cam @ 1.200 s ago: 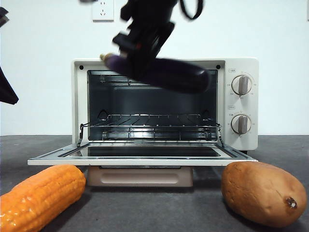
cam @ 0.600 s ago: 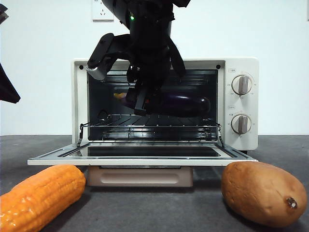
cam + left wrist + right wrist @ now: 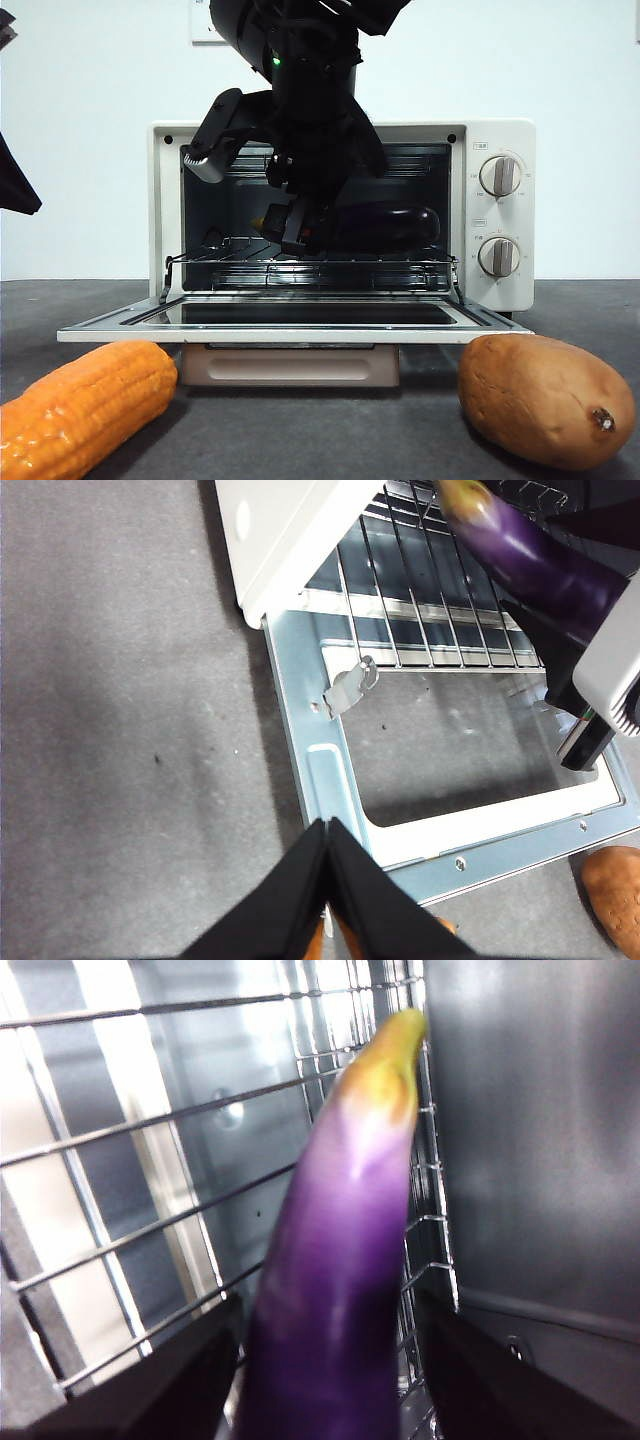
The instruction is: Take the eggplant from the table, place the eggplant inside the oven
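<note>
**Right gripper inside oven cavity, eggplant let go at rack**

Right gripper (image 3: 330,1380) reaches into the open oven (image 3: 500,215); its jaws sit either side of the eggplant (image 3: 340,1260), letting go of it at the wire rack (image 3: 310,262). Whether the eggplant touches the rack cannot be told. Left gripper (image 3: 328,830) has its jaws closed and empty, above the dark grey table (image 3: 120,730) beside the lowered oven door (image 3: 300,322). Corn cob (image 3: 80,405) and brown tuber (image 3: 545,400) lie on the table before the oven. White wall (image 3: 90,140) behind carries a socket (image 3: 205,25).
</note>
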